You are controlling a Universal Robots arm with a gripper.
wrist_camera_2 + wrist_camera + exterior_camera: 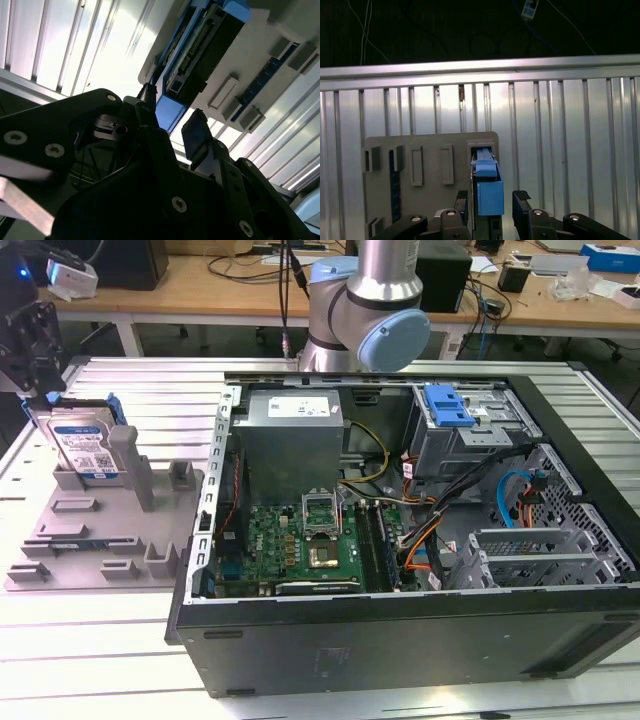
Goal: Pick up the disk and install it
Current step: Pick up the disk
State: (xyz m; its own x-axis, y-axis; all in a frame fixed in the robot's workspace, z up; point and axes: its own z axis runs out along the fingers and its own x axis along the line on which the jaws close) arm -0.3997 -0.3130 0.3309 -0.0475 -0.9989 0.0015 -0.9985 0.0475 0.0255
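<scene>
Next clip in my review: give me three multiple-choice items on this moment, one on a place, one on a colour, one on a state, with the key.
1. Where is the disk?
A. Lying flat.
B. Standing on edge in the grey holder.
C. Held up in the air.

2. What colour is the frame round the disk's edges?
A. Blue.
B. Red.
C. Yellow.

3. How do the fingers of the gripper stand?
A. Shut with nothing between.
B. Shut, far from the disk.
C. Open, one on each side of the disk's frame.

Key:
1 B: the exterior view shows it upright in the holder.
2 A: blue shows in both wrist views.
3 C: gaps show beside the frame in the first wrist view.
</scene>
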